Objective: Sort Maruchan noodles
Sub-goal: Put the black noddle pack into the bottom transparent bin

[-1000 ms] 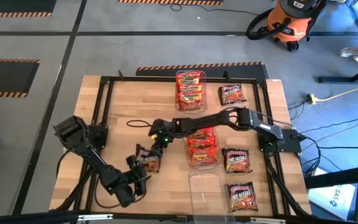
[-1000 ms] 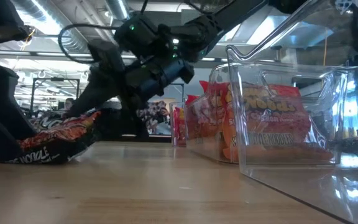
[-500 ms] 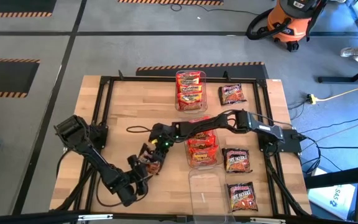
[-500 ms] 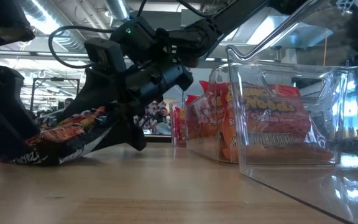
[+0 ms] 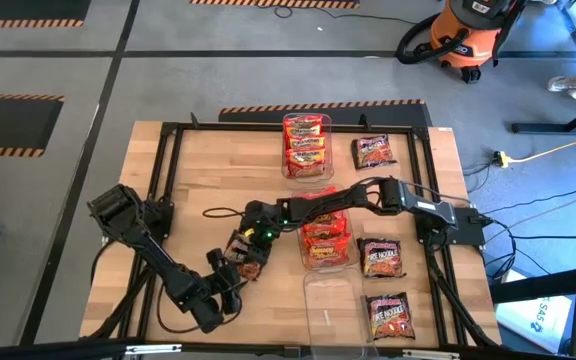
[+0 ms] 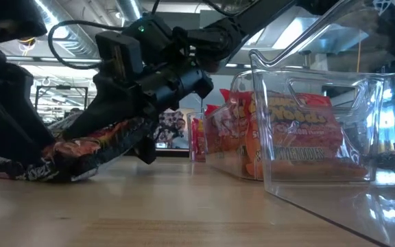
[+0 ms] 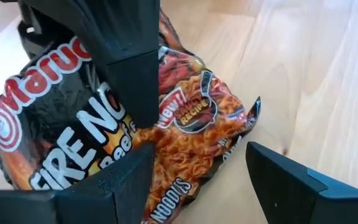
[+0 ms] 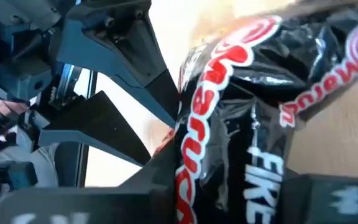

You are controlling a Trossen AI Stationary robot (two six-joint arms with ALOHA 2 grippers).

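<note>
A dark Maruchan packet (image 5: pixel 248 256) with red lettering lies on the wood left of the middle bin. My right gripper (image 5: pixel 251 243) reaches across from the right and is shut on it. My left gripper (image 7: pixel 197 180) stands open at the packet's near end. One of its fingers (image 7: pixel 120 183) is over the packet's corner and the other (image 7: pixel 291 183) is over bare wood. More packets fill two clear bins, red ones (image 5: pixel 306 145) at the far side and orange ones (image 5: pixel 324 235) in the middle. My right gripper pinches the packet (image 7: pixel 166 118) between its two fingers, one finger (image 7: pixel 129 81) flat on the printed top face, the other beneath. The fingers slant down from the far right. The held end (image 6: pixel 125 130) is raised; the other end (image 6: pixel 19 170) rests on the table. My left gripper: I cannot tell whether it touches the packet.
A clear bin with nothing in it (image 5: pixel 333 310) stands at the near edge, right of centre. Three loose dark packets (image 5: pixel 373 150), (image 5: pixel 381 257), (image 5: pixel 388 315) lie along the right side. A black frame rail (image 5: pixel 168 180) runs around the tabletop.
My right gripper has gone level toward the table's near side onto the dark packet, rolled a little, and shut on it. The packet's gripped end has come up off the wood while its other end stays down.
</note>
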